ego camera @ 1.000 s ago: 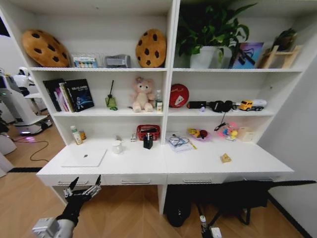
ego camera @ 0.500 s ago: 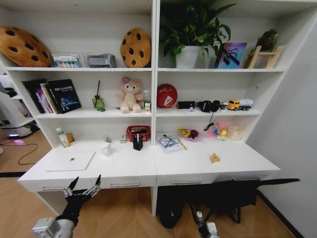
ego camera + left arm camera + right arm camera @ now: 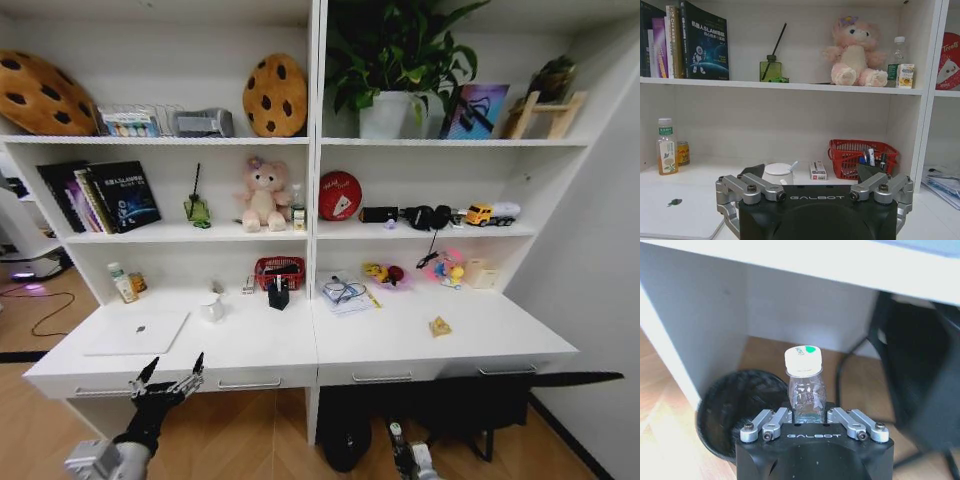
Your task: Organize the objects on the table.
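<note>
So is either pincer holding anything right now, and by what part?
Yes: the right pincer grips a clear plastic bottle by its lower body, white cap up, below the table's edge. The left pincer is open and empty, in front of the table.

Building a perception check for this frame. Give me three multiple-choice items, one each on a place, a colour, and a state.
1. Where is the laptop?
A. On the left part of the desk top
B. On the top shelf
C. On the floor under the desk

2. What colour is the basket at the back of the desk?
A. Blue
B. Red
C. Yellow

3. What is the state of the right end effector?
A. Open and holding nothing
B. Shut on a pen
C. Shut on a clear bottle with a white cap

Answers:
1. A: the head view shows it lying flat and closed on the desk's left side.
2. B: both the head view and the left wrist view show a red basket.
3. C: the right wrist view shows the bottle upright between the fingers, above a dark bin. The left end effector is open, in front of the desk's edge.
</note>
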Tool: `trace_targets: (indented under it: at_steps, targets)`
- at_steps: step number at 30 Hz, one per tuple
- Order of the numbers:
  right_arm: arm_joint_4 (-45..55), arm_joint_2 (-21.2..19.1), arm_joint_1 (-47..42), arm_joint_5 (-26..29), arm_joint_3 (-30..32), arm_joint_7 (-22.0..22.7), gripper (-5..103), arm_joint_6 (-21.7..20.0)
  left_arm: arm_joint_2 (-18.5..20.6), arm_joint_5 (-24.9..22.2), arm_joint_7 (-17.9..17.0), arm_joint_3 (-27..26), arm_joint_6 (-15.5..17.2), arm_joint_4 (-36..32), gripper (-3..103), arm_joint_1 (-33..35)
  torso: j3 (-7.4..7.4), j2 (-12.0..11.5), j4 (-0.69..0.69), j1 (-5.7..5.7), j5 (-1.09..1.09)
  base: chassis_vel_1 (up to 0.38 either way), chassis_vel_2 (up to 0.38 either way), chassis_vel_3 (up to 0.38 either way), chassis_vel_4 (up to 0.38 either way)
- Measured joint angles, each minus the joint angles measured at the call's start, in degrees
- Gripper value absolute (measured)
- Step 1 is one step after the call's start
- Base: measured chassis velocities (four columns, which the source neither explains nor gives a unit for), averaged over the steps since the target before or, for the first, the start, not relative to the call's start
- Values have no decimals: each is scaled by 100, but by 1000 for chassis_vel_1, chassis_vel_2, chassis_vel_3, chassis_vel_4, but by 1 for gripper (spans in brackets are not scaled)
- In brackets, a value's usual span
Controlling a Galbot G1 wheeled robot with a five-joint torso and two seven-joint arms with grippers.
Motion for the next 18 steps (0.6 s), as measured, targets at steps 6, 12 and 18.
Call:
trace_targets:
  at_steps: [6,12,18]
  targets:
    - [-386,20,260,-532,-31,-1335,25,987,0,0,-2,0,0,0,100,0,0,1,2,-3,2,-22,42,13,-47]
    - [-1169,151,681,-806,-59,-1988,25,2140,-1,0,-2,0,0,0,100,1,-1,3,2,-7,2,20,-31,-34,38]
    - [-1793,272,1002,-1105,-61,-1931,25,2423,0,0,-1,0,0,0,100,1,-1,2,1,-6,2,0,0,0,0]
